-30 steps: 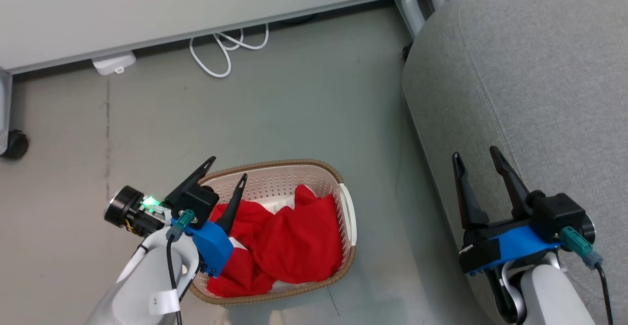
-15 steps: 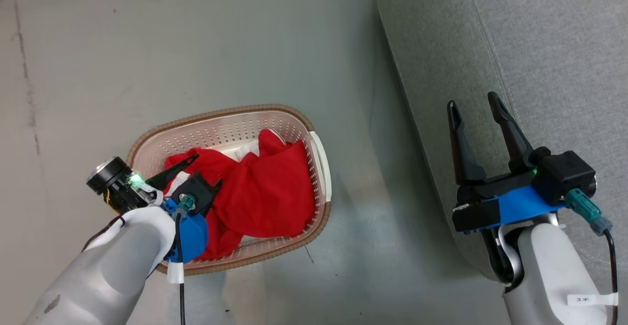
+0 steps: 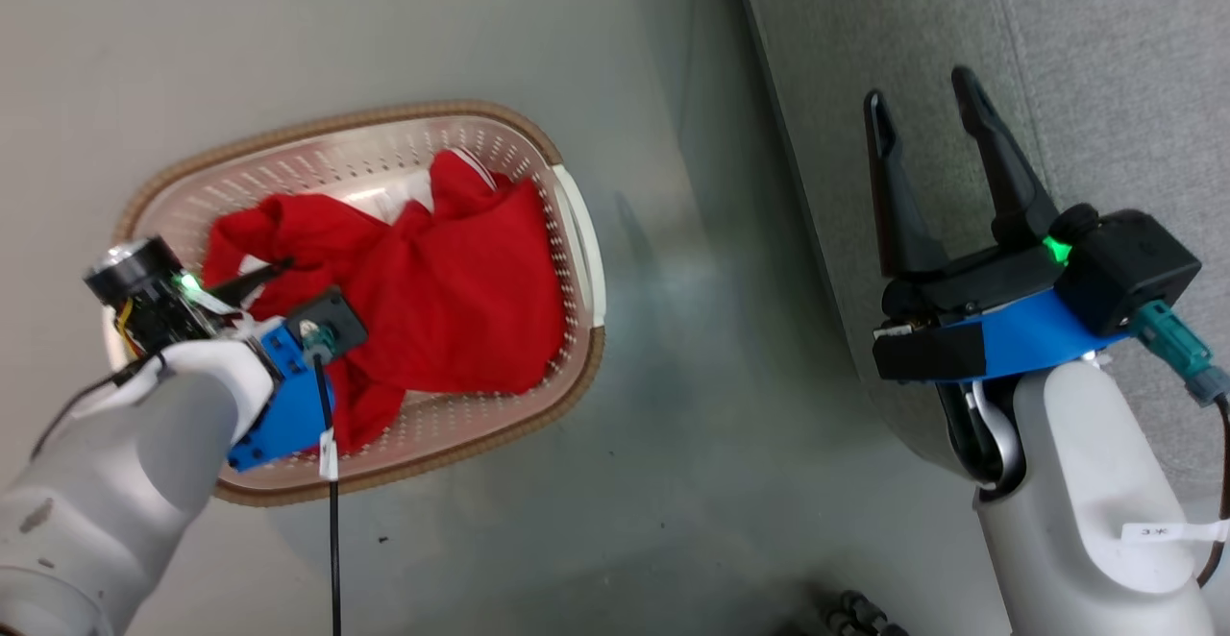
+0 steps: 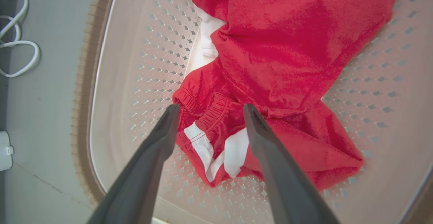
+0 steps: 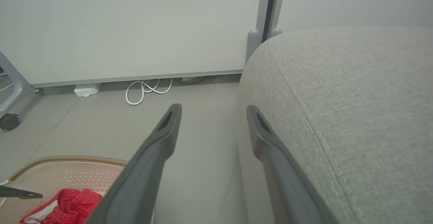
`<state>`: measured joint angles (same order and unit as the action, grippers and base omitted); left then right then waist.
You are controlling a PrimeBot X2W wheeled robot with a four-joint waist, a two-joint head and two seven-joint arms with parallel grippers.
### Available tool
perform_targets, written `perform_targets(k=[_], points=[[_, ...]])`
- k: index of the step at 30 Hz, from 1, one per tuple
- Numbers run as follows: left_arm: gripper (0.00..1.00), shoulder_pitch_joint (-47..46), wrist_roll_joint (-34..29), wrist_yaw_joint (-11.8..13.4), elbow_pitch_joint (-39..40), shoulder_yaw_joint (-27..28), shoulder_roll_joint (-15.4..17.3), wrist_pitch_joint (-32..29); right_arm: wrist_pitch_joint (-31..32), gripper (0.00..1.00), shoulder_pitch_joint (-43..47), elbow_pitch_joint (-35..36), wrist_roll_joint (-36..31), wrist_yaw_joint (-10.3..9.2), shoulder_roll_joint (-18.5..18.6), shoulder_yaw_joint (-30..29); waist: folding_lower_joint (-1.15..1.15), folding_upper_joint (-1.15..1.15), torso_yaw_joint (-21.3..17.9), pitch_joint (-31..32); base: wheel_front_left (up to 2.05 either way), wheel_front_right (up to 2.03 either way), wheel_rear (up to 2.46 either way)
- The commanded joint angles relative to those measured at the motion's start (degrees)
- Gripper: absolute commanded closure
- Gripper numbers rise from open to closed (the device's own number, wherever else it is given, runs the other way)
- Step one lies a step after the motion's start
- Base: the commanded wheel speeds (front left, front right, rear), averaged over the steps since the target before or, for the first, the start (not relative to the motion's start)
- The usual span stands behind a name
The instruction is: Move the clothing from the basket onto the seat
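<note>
The clothing lies heaped in the basket, on the floor beside the seat. The left end effector hangs wide over it. The right end effector, also wide, is empty.

Smooth grey floor, kinda shiny. Sitting right on it are the cream basket and the big grey seat, with a strip of floor between them. By the wall there's a looped white cable and a small white box.
</note>
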<state>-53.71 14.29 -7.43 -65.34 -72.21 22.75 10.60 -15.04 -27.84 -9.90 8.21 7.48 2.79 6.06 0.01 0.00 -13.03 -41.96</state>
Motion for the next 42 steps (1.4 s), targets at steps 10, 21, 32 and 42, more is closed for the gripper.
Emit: perform_targets(k=[10, 21, 32, 42], points=[[0.0, -6.3, -6.4, -0.1, -2.4, -1.3, 2.3, -6.3, -0.2, 0.0, -4.0, 3.3, 1.4, 0.03, 0.2, 1.2, -0.01, 0.0, -4.2, -9.8, 0.0, 0.0, 0.0], [0.0, -9.1, -11.2, -0.1, -4.7, -1.3, 3.6, -11.9, -0.2, 0.0, -3.9, 4.7, 3.4, 0.03, 0.2, 1.8, -0.01, 0.0, -6.5, -14.2, 0.0, 0.0, 0.0], [1.0, -11.2, -11.7, -0.1, -6.5, -1.3, 2.7, -17.2, 0.0, 0.0, -3.8, 4.7, 3.6, 0.03, 0.2, 1.5, -0.01, 0.0, -6.5, -15.8, 0.0, 0.0, 0.0], [1.0, -9.7, -10.7, -0.1, -6.4, -1.3, 1.1, -18.4, 0.0, 0.0, -4.1, 4.4, 3.1, 0.03, 0.2, 0.8, -0.01, 0.0, -6.0, -15.1, 0.0, 0.0, 0.0]])
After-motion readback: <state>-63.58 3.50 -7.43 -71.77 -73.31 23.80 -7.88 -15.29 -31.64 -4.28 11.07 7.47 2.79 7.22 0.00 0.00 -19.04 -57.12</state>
